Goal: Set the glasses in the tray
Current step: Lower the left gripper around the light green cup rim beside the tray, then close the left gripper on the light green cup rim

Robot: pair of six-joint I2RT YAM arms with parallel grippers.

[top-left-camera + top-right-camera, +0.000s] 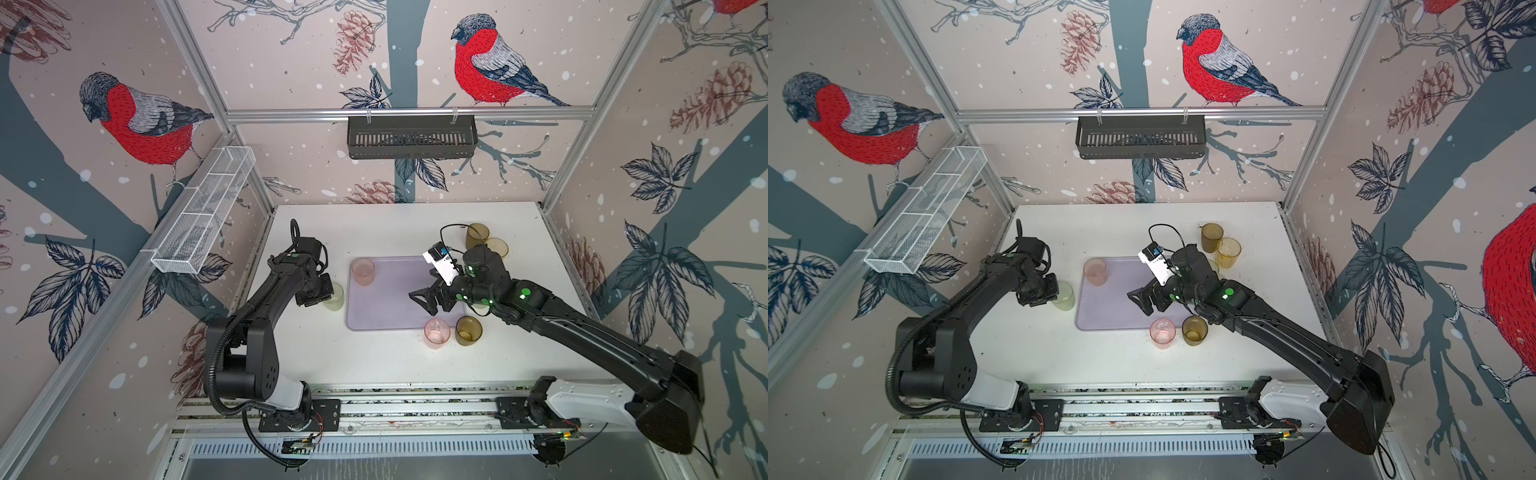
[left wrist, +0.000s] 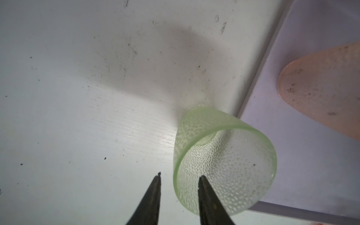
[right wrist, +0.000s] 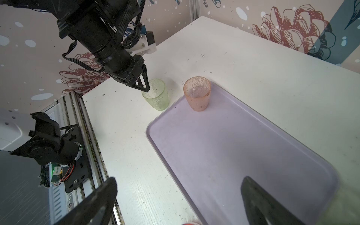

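One pink glass (image 1: 363, 272) sits in our tray (image 1: 390, 307), the rest wait on the worktop (image 1: 374, 365); our left pincer (image 2: 180, 175) straddles the green glass (image 2: 224, 165) at its rim, unclamped, while our right pincer (image 1: 422, 303) gapes empty.

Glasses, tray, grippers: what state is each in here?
tray, holds one glass.
pink glass in tray, upright.
pale green glass, upright on table, outside tray.
second pink glass, upright on table, outside tray.
olive-brown glass, upright on table, outside tray.
dark olive glass, upright on table.
amber glass, upright on table.
left gripper, partly open, astride pale green glass's wall.
right gripper, wide open, empty, above tray.
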